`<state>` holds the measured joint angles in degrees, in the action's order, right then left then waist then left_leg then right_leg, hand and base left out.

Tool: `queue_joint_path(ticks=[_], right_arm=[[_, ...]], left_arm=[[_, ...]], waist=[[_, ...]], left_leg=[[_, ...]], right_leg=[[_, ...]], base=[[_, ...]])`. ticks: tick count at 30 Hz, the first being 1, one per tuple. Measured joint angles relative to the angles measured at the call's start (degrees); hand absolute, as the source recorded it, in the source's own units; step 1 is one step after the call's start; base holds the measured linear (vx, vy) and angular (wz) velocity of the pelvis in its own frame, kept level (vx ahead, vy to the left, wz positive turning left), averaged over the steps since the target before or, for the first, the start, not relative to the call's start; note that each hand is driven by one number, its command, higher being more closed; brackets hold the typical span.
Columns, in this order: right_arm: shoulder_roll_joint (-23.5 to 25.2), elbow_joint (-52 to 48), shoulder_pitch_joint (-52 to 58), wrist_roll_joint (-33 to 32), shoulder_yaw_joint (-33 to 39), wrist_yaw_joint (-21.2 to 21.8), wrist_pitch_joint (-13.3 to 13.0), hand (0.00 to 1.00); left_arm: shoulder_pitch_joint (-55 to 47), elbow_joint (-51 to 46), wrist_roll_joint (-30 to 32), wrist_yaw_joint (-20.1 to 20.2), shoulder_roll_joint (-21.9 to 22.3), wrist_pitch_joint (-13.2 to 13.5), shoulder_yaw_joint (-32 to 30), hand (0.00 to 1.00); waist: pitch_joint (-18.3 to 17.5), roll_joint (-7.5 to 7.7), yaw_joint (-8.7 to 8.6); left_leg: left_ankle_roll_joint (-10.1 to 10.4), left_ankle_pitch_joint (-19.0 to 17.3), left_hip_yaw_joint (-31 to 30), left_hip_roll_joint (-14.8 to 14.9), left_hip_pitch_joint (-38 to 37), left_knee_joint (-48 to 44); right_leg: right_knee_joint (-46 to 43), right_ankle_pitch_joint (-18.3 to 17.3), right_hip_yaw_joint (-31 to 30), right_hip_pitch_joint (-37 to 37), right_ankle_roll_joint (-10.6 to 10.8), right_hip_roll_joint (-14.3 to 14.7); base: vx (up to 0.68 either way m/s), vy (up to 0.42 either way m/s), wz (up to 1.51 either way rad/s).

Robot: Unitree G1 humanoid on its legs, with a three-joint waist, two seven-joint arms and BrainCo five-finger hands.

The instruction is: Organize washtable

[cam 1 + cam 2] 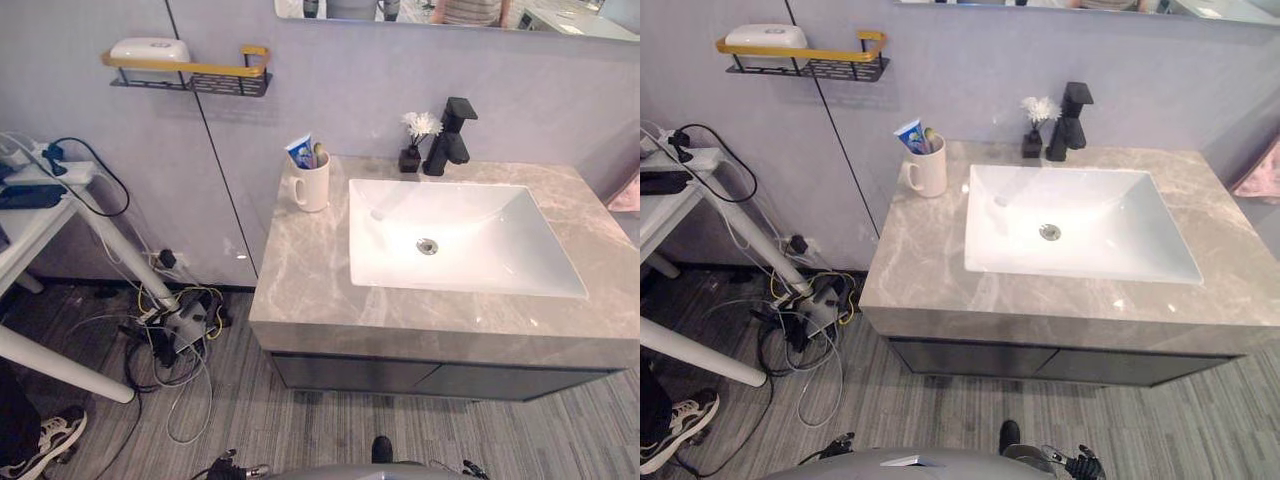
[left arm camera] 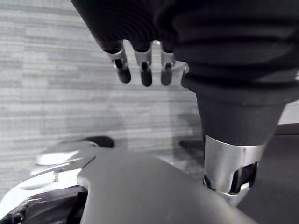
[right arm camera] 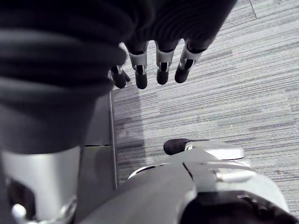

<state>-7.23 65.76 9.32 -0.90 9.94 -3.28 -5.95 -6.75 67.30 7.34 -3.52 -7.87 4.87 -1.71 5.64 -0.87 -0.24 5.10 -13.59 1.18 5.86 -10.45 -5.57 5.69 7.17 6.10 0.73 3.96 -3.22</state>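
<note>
Mug [image 1: 312, 188], white with a toothpaste tube [image 1: 300, 152] and a toothbrush [image 1: 319, 152] standing in it, sits at the back left corner of the grey stone table [image 1: 300, 290], just beside the white sink [image 1: 460, 220]; a small dark vase [image 1: 410, 158] of white flowers stands next to the black faucet [image 1: 450, 140] behind the basin. All of it is well apart from the left robot hand [image 2: 145, 70] and the right robot hand [image 3: 161, 70], which each hang over the striped grey floor [image 3: 233, 70] with fingers straight and relaxed, grasping nothing. On the wall to the left, a yellow-railed shelf [image 1: 215, 75] carries a white box [image 1: 150, 48].
</note>
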Motion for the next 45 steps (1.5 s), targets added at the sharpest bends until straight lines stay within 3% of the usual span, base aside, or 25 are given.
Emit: queue_joint_path(ticks=[6, 8, 9, 10, 11, 12, 13, 14, 15, 17, 18, 19, 20, 21, 22, 23, 24, 27, 29, 34, 38, 40, 42, 45], right_arm=[[-0.2, -0.3, -0.5, -2.1, 0.8, 0.1, -0.2, 0.0], [0.4, -0.5, -0.8, -5.0, 3.7, -0.3, -0.2, 0.0], [0.6, -0.5, -0.7, -5.4, 4.1, -0.5, -0.1, 0.0], [1.2, -0.5, -0.7, -5.9, 4.1, -0.6, 0.1, 0.0], [1.0, -0.7, -1.0, -6.1, 4.0, -0.7, 0.1, 0.0], [0.9, -0.9, -1.8, -6.8, 4.8, -0.7, 0.2, 0.0], [1.3, -0.8, -1.8, -7.0, 5.9, -0.7, 0.5, 0.0], [1.8, -0.4, -0.7, -7.0, 6.6, -0.7, 1.0, 0.0], [1.9, -0.3, 0.2, -7.0, 6.9, -0.7, 1.5, 0.0], [1.8, -0.3, 0.7, -6.9, 8.5, -0.7, 1.6, 0.0], [2.2, -0.3, 0.2, -6.9, 9.7, -0.7, 1.6, 0.0], [2.6, -0.3, -0.3, -6.9, 10.6, -0.7, 1.6, 0.0], [2.8, -0.4, -0.8, -6.9, 11.5, -0.6, 1.6, 0.0], [2.4, -0.2, -0.8, -6.9, 12.7, -0.4, 1.8, 0.0], [2.4, -0.1, -0.7, -6.9, 13.3, -0.3, 1.7, 0.0], [2.9, 0.2, -0.7, -6.8, 13.2, -0.1, 1.7, 0.0], [3.0, 0.3, -1.0, -6.8, 12.9, 0.1, 1.8, 0.0], [2.8, 0.0, -3.3, -6.3, 11.2, 0.8, 1.6, 0.0], [2.2, 0.1, -3.3, -6.3, 10.1, 0.9, 1.7, 0.0], [2.3, -0.2, -3.3, -6.9, 8.6, 0.8, 1.3, 0.0], [1.8, -0.4, -2.7, -7.0, 8.7, 0.6, 0.8, 0.0], [1.0, -0.2, -1.6, -7.0, 8.7, 0.5, 0.2, 0.0], [0.4, 0.3, -0.9, -7.0, 9.0, 0.6, 0.1, 0.0], [0.5, 0.0, -0.4, -7.0, 10.3, 0.8, 0.2, 0.0]], left_arm=[[1.1, 0.0, -0.1, -0.4, -1.0, 0.4, 3.3, 0.0], [3.5, 0.0, -0.1, -0.3, -1.6, 0.4, 4.5, 0.0], [4.1, 0.0, -0.1, -0.3, -1.7, 0.4, 4.5, 0.0], [5.1, -0.2, -0.1, -0.5, -2.2, 0.4, 4.3, 0.0], [4.9, -1.0, -0.1, -0.5, -1.6, 0.4, 4.1, 0.0], [4.7, -2.3, -0.1, -0.6, -1.4, 0.5, 3.4, 0.0], [4.8, -3.0, 0.0, -0.6, -1.4, 0.6, 2.7, 0.0], [4.6, -3.9, -0.1, -0.4, -1.3, 0.7, 2.3, 0.0], [3.7, -4.4, -0.2, -0.4, -1.2, 0.2, 2.1, 0.0], [2.9, -4.4, -0.4, -0.2, -1.2, 0.0, 1.7, 0.0], [2.5, -4.2, -0.9, 0.0, -1.5, -0.3, 0.9, 0.0], [2.5, -4.0, -1.2, 0.2, -1.5, -0.5, -0.1, 0.0], [2.2, -3.8, -2.1, 0.4, -0.7, -0.8, -1.8, 0.0], [1.2, -3.9, -2.5, 0.5, 0.3, -0.7, -1.8, 0.0], [0.7, -4.1, -2.5, 0.6, 0.6, -0.6, -1.6, 0.0], [0.8, -4.3, -2.5, 0.6, -0.2, -0.6, -1.7, 0.0], [1.2, -4.3, -2.5, 0.7, -0.4, -0.7, -1.6, 0.0], [2.1, -4.2, -3.7, 0.6, -0.5, -0.7, -1.4, 0.0], [2.2, -3.0, -4.7, 0.4, -0.1, -0.7, -0.7, 0.0], [2.3, -2.2, -4.8, 0.1, -0.2, -0.7, -0.6, 0.0], [2.6, -2.4, -4.6, -0.6, 0.3, -0.6, -0.2, 0.0], [2.6, -2.8, -4.5, -0.6, 0.5, -0.5, -0.2, 0.0], [1.8, -3.4, -4.5, -0.5, 1.2, -0.2, -0.1, 0.0], [1.7, -3.2, -4.2, -0.3, 1.7, -0.2, -0.4, 0.0]], waist=[[0.4, -0.05, -0.97], [2.6, 0.03, -1.27], [3.2, 0.9, -1.43], [3.6, 1.67, -1.86], [3.5, 0.86, -1.54], [4.1, 0.08, -1.43], [4.4, 0.61, -1.51], [4.4, 0.73, -1.41], [4.0, 0.59, -1.19], [3.2, 1.27, -0.86], [2.4, 2.38, -0.7], [2.3, 2.49, -0.1], [2.7, 1.68, 0.95], [0.0, 0.37, 2.3], [-0.8, 0.09, 2.34], [-1.5, 1.84, 2.2], [-1.7, 2.3, 2.3], [-2.0, 2.03, 2.97], [-2.0, 0.92, 3.17], [-1.9, 0.77, 2.93], [0.6, -0.39, 2.19], [1.2, -1.52, 2.2], [1.4, -2.23, 2.55], [1.1, -3.14, 3.06]], left_leg=[[-1.5, -1.8, 5.8, -1.5, 4.6, -3.2], [-2.7, -2.6, 8.9, -2.9, 6.5, -5.6], [-3.3, -2.9, 9.9, -3.3, 7.1, -6.4], [-4.2, -3.2, 11.5, -4.2, 8.4, -8.4], [-5.3, -2.9, 13.4, -3.3, 8.9, -8.2], [-6.1, -3.3, 15.8, -2.5, 9.0, -7.6], [-6.3, -3.1, 17.6, -2.6, 9.2, -7.6], [-6.7, -2.9, 18.3, -2.7, 8.5, -7.6], [-6.9, -2.6, 19.4, -2.6, 7.7, -7.5], [-7.1, -2.6, 21.2, -3.1, 8.5, -8.7], [-7.2, -2.6, 22.4, -3.5, 10.5, -11.4], [-7.2, -2.7, 22.6, -2.9, 11.8, -14.0], [-7.1, -3.9, 21.9, -1.0, 16.6, -21.2], [-8.6, 1.2, 18.8, -3.1, 17.7, -12.0], [-7.5, 3.0, 18.4, -2.9, 18.4, -9.8], [-7.7, 2.8, 19.8, -4.3, 18.5, -11.3], [-7.6, 2.8, 20.3, -4.4, 19.4, -12.1], [-7.0, 3.2, 22.0, -2.7, 22.3, -13.1], [-5.7, 4.3, 21.5, -0.5, 22.0, -12.8], [-4.0, 8.1, 20.9, 2.5, 20.9, -11.2], [-3.6, 7.8, 20.1, 5.7, 19.6, -15.6], [-3.6, 7.8, 13.1, 4.4, 19.7, -16.5], [1.0, 4.8, -3.9, -1.8, 17.6, -10.6], [0.9, 4.1, -13.4, -6.4, 15.5, -7.6]], right_leg=[[-1.4, 1.7, -6.8, -6.8, 1.4, -0.1], [-6.3, 2.1, -10.5, -11.6, 1.6, 0.0], [-7.0, 2.4, -11.6, -12.8, 1.9, -0.1], [-7.2, 4.8, -12.9, -14.4, 4.5, -0.4], [-4.9, 9.0, -13.2, -14.8, 7.1, 0.2], [-10.4, 7.0, -10.1, -17.5, 6.6, 0.8], [-26.7, -3.1, -5.0, -21.8, -0.5, -0.2], [-43.1, -12.0, 0.1, -22.5, -3.2, -2.1], [-52.3, -15.7, 3.2, -19.9, -3.2, -4.0], [-56.5, -17.5, 5.2, -15.4, -2.2, -7.4], [-52.5, -15.0, 7.0, -12.1, -2.2, -10.8], [-49.4, -15.8, 8.3, -11.2, -1.5, -11.0], [-42.7, -15.5, 10.5, -7.9, -2.2, -9.2], [-38.8, -17.5, 10.1, -6.4, -0.1, -8.7], [-39.8, -18.9, 10.8, -6.2, 0.8, -9.2], [-36.4, -21.0, 10.7, -3.9, 2.6, -11.3], [-33.1, -22.1, 10.8, -2.7, 3.6, -11.1], [-17.7, -21.8, 11.8, 1.0, 3.2, -7.5], [-12.6, -18.5, 12.2, 3.5, 2.2, -4.6], [-8.1, -15.0, 12.1, 5.6, -0.6, -0.5], [-9.1, -15.1, 10.0, 7.1, -1.6, 1.7], [-9.6, -15.1, 7.4, 7.0, -1.9, 2.1], [-10.9, -15.2, 1.5, 4.4, -2.7, 1.6], [-10.2, -14.4, -6.1, 1.8, -3.2, 2.8]], base=[[-0.05, 0.038, -0.57], [-0.08, 0.081, -0.79], [-0.14, 0.101, -0.82], [-0.19, 0.091, -0.92], [-0.11, 0.141, -1.18], [0.23, 0.05, -1.1], [0.32, 0.061, -0.81], [0.46, -0.046, -0.56], [0.28, -0.009, -0.41], [0.39, -0.019, -0.56], [0.23, -0.047, -0.74], [-0.07, -0.034, -0.94], [-0.28, -0.081, -1.07], [-0.3, -0.036, -0.98], [-0.12, -0.033, -0.67], [-0.02, 0.004, -0.33], [-0.08, -0.044, -0.42], [-0.23, -0.099, -0.44], [-0.22, -0.081, -0.1], [-0.22, -0.081, -0.06], [-0.18, -0.069, -0.26], [-0.16, -0.075, -0.59], [-0.11, 0.034, -1.09], [0.03, 0.1, -1.19]])
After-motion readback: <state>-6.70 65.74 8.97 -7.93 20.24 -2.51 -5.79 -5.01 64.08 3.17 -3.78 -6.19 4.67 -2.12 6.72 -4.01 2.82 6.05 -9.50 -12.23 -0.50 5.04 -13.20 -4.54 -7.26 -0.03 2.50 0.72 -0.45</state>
